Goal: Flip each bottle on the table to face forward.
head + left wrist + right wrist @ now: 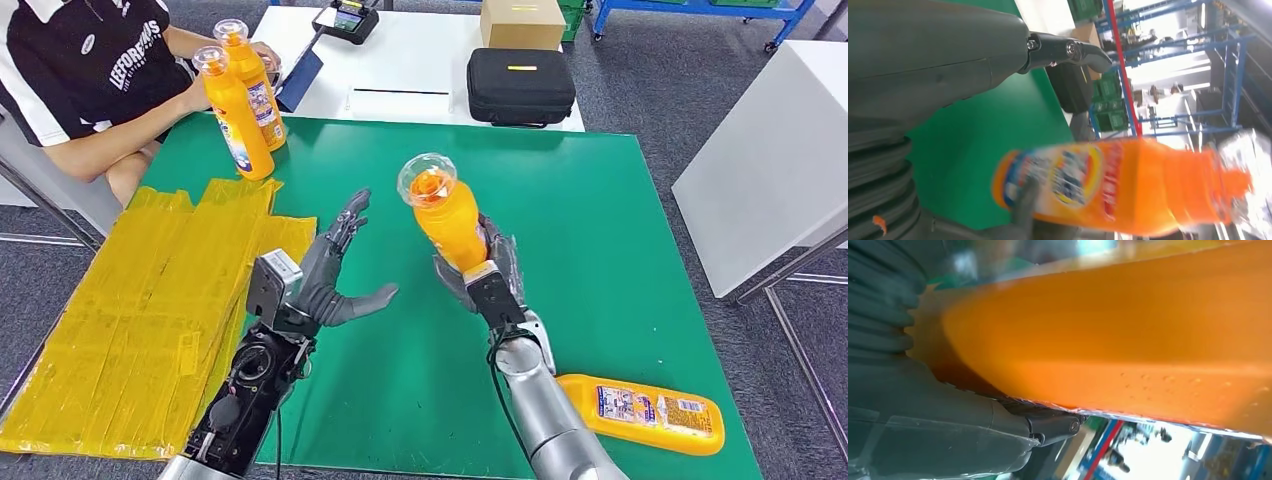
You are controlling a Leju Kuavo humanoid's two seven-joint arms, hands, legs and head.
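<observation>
Fingers of the right hand (pixel 487 272) clamp the bottle (pixel 446 212), held upright above the green surface (pixel 620 250); the left hand (pixel 335 272) waits beside it, fingers apart. Turn the label forward, lower it squarely, and release only once its base sits flat.

Orange bottles (pixel 449 215), green table (pixel 620 250), yellow sheet (pixel 130 320), black case (pixel 520 85).

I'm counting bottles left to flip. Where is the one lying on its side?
In the head view, the lying bottle rests on the green table near its front right corner, just right of the robot's right arm, label up.
</observation>
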